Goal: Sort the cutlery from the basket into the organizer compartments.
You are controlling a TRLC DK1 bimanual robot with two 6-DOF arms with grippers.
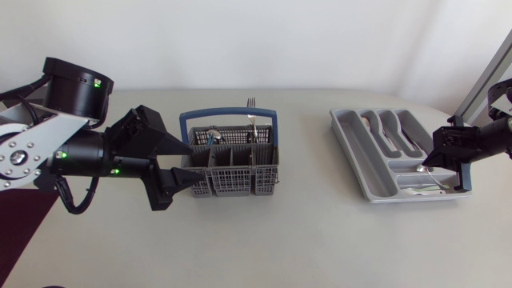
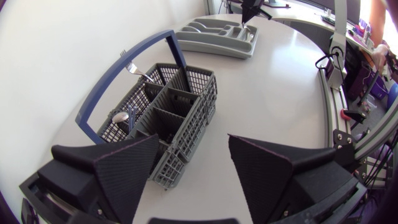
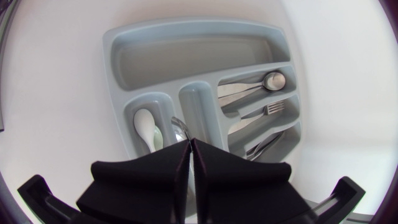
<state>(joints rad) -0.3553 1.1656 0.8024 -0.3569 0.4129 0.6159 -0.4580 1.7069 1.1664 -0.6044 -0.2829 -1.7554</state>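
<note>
The right gripper [image 3: 188, 142] has its fingers pinched almost together on a thin metal utensil [image 3: 178, 127] of a kind that is hard to make out. It sits over the grey organizer [image 3: 186, 30], whose compartments hold a white spoon [image 3: 144, 124], a metal spoon [image 3: 273, 79], a lying fork [image 3: 273, 107] and further pieces half hidden by a divider. The left gripper [image 2: 194, 140] has its fingers spread wide at the near end of the mesh basket [image 2: 199, 106], which stands on the tabletop [image 2: 267, 87] well apart from the organizer and holds an upright fork [image 2: 132, 67] and a basket spoon [image 2: 120, 116].
</note>
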